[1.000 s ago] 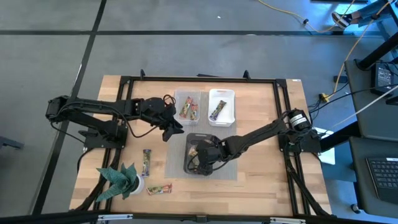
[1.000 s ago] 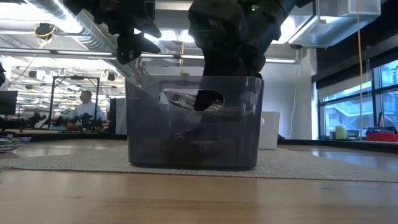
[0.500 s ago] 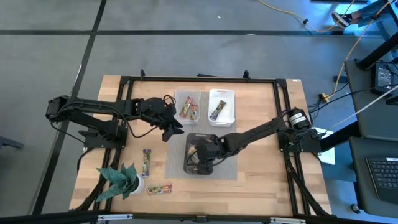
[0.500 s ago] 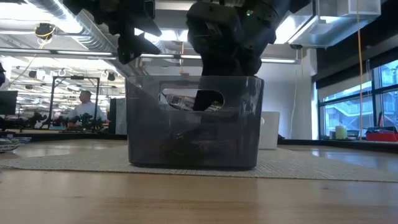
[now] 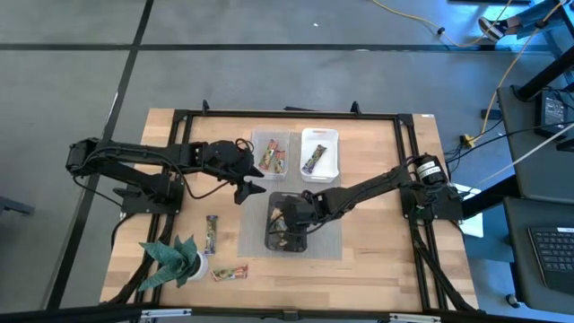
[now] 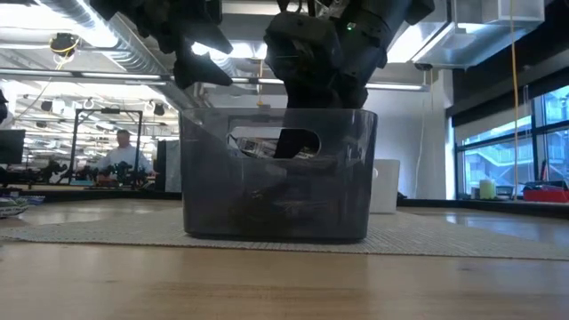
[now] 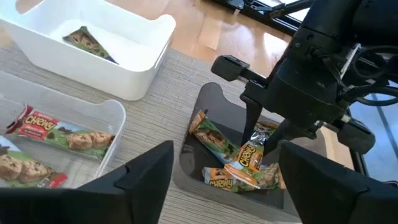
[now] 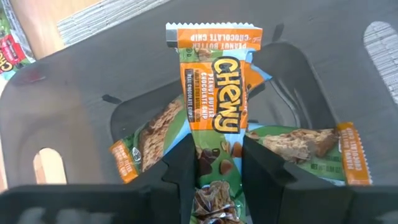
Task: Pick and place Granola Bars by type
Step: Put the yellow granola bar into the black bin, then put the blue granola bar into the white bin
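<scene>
Right gripper (image 8: 214,163) in the dark bin (image 5: 274,202)
Its fingers clamp an orange bar (image 8: 215,93); left gripper (image 7: 214,171), fingers spread empty, hovers near the clear tray (image 5: 257,141).

You have an orange-and-green Chewy bar (image 8: 214,99) pinched lengthwise, inside the dark bin (image 5: 289,222), where more green-orange bars (image 7: 233,168) lie jumbled. Beyond the bin, red bars (image 5: 273,156) fill the clear tray and one bar (image 5: 313,160) the white tray.

Bright, even light; perhaps backlit low.
</scene>
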Action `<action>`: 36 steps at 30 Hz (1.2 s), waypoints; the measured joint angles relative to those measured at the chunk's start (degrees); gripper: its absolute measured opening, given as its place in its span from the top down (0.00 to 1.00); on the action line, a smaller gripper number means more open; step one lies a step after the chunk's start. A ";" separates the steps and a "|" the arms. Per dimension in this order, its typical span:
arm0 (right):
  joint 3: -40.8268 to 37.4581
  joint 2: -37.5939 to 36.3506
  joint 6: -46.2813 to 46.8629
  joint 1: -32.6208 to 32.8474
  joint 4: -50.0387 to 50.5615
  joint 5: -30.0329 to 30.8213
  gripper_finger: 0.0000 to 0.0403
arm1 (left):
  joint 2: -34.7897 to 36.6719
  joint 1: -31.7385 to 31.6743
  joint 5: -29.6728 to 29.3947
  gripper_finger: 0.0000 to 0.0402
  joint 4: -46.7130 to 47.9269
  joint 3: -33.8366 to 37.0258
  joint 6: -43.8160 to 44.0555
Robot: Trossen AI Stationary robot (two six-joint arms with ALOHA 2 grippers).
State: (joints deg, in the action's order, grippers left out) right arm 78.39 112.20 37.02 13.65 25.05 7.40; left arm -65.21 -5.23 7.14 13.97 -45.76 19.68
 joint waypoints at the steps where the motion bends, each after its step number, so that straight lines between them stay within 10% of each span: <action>1: 0.00 0.00 -0.01 -0.14 0.01 0.00 0.72 | 0.00 0.00 0.00 0.30 -0.01 0.00 -0.32; 18: 0.04 -1.05 -1.25 -1.85 0.69 0.16 0.48 | 0.00 0.00 0.01 0.29 0.01 0.00 -0.39; 36: -5.32 -25.47 -17.87 -7.03 21.84 -2.65 0.45 | -0.04 1.10 -8.61 0.28 5.34 -0.78 4.94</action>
State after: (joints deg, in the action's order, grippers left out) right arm 73.07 86.74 19.16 6.62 46.88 4.75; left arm -65.25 -4.14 -1.47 19.31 -46.54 24.61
